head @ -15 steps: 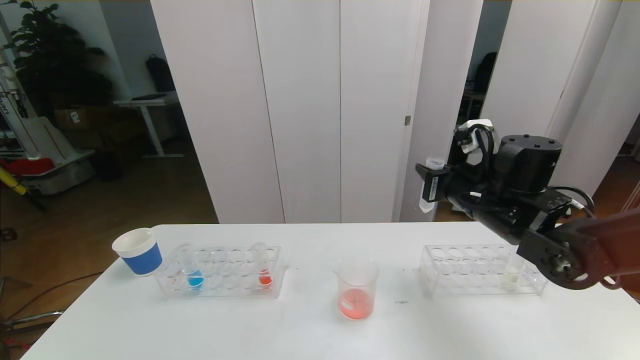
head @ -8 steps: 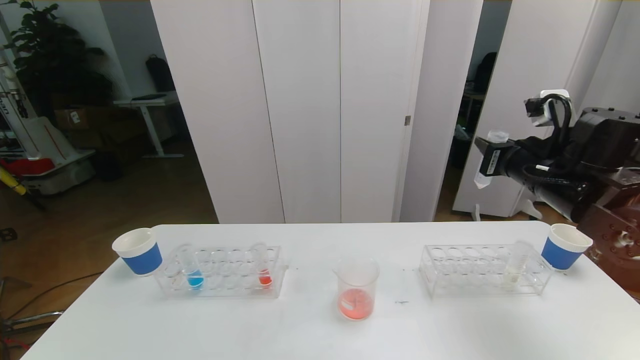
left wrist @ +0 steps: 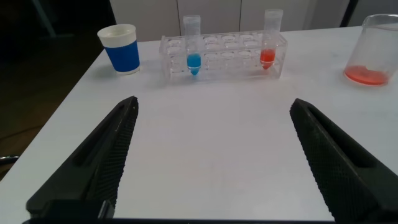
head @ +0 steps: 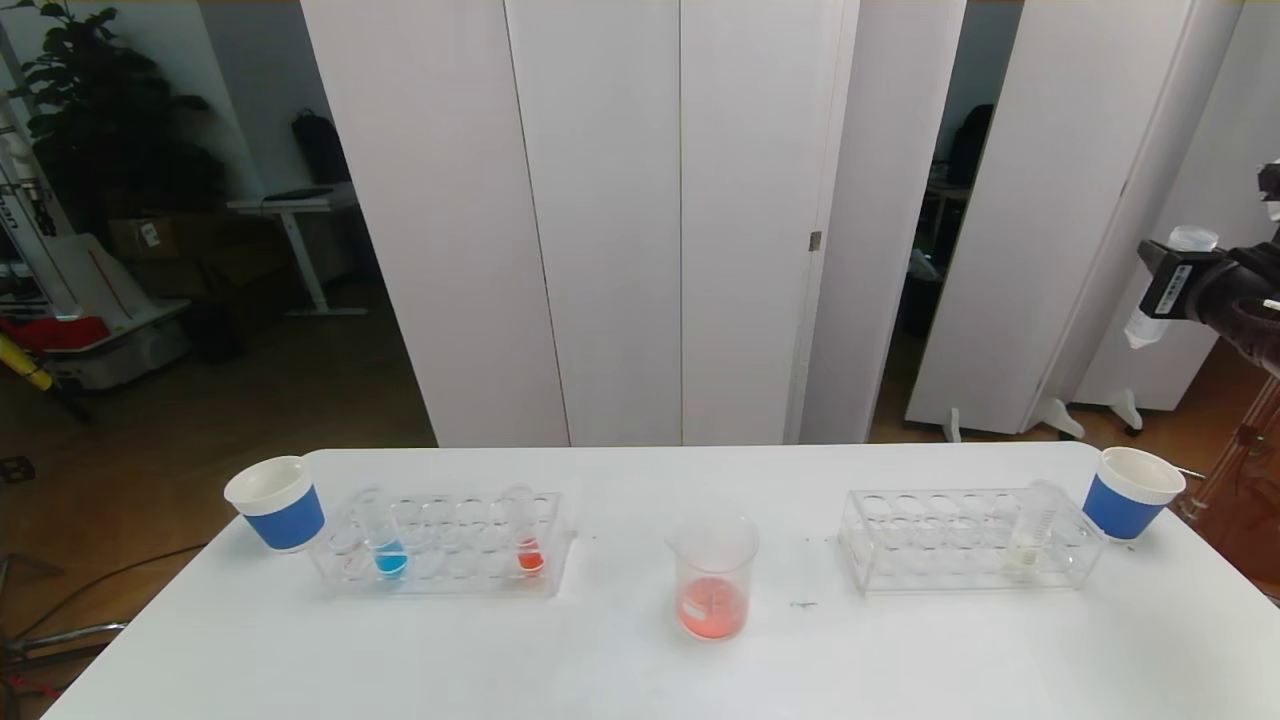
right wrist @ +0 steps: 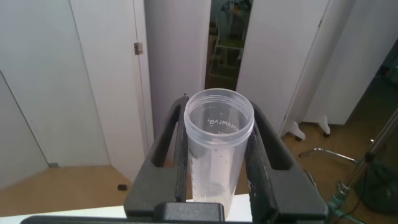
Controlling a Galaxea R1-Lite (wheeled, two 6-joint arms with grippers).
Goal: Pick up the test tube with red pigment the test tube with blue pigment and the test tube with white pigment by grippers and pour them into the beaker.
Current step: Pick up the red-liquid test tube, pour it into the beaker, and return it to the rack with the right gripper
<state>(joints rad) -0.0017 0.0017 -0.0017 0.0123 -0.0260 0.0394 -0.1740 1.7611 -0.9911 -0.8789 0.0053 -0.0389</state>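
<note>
Even, bright indoor light falls on my white table (head: pixel 600 660), washing it nearly featureless, with only faint soft shadows under the racks. The room behind on my left sits dim. Straight panels bow slightly toward the head view's edges. Close to my wrist cameras, my own fingers (left wrist: pixel 106 155) look soft.

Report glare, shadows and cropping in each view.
Head view: even light, faint shadows under the clear glass beaker; right gripper cropped at the frame edge. Left wrist view: left gripper fingers loom dark. Right wrist view: empty clear tube fills the centre.
</note>
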